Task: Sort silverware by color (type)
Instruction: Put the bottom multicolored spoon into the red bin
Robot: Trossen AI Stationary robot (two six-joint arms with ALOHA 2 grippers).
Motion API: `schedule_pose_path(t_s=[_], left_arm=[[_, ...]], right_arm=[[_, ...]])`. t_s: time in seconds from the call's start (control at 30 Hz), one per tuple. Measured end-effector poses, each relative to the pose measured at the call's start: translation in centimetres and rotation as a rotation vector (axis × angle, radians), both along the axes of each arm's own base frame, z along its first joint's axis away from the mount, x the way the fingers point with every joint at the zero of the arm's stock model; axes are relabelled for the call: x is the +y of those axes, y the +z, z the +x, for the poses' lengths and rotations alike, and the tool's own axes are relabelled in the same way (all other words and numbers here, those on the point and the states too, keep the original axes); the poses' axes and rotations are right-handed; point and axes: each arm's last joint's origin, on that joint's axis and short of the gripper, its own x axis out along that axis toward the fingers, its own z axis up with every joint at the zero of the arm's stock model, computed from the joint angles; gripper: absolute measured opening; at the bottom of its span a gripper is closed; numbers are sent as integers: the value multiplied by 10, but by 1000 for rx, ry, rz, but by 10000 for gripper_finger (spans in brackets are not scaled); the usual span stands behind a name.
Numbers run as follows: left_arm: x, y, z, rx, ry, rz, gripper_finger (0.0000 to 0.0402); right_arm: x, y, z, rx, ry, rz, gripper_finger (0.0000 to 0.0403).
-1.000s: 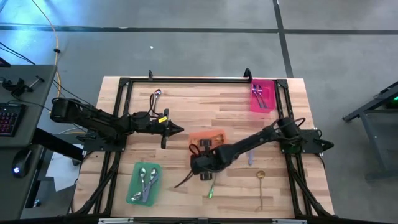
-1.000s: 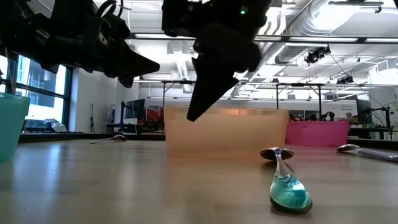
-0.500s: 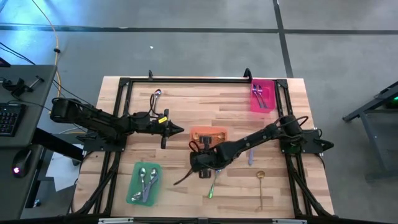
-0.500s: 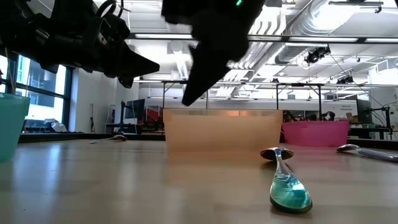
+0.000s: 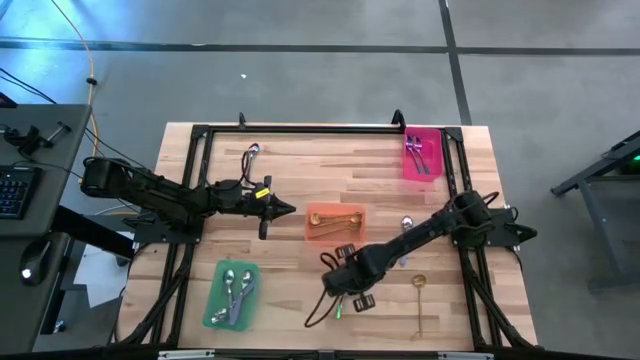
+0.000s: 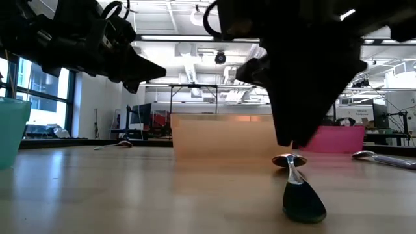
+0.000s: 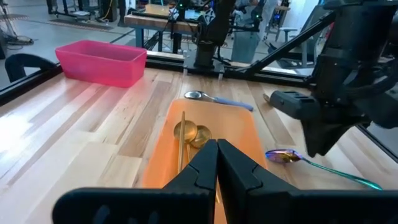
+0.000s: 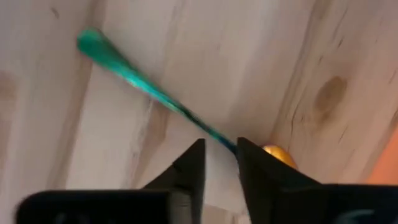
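High view: my right gripper (image 5: 345, 300) is leaving the orange tray (image 5: 334, 222) (gold spoons inside), fingers parting over the rainbow spoon (image 8: 155, 93) on the table; left gripper (image 5: 285, 209), shut, is waiting.

We see bright, even overhead room light on the table (image 5: 330, 170), backlit dark arms in the low view, and a soft, blurred right wrist close-up.

We are seeing the orange tray lying between the arms. The right gripper (image 5: 343, 291) is crowding the iridescent spoon (image 5: 339, 308), with the orange tray (image 5: 334, 223) just beyond and a gold spoon (image 5: 419, 300) lying nearby.
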Motion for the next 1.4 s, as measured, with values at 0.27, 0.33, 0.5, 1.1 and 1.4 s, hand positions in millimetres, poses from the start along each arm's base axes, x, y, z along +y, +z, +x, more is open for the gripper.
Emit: schedule_pose_path(t_s=[0.27, 0.33, 0.5, 1.1, 1.4], left_arm=[[0, -2, 0, 16, 0, -1, 0], [0, -2, 0, 20, 0, -1, 0], [0, -2, 0, 25, 0, -1, 0], [-3, -2, 0, 25, -13, -18, 0], [-6, -2, 0, 25, -26, -11, 0]], right_arm=[[8, -25, 4, 10, 163, -47, 136], [9, -28, 5, 14, 173, -50, 133], [9, -30, 5, 25, 132, -35, 78], [-20, 53, -8, -103, -129, 60, 1], [-11, 26, -11, -15, -242, 116, 48]])
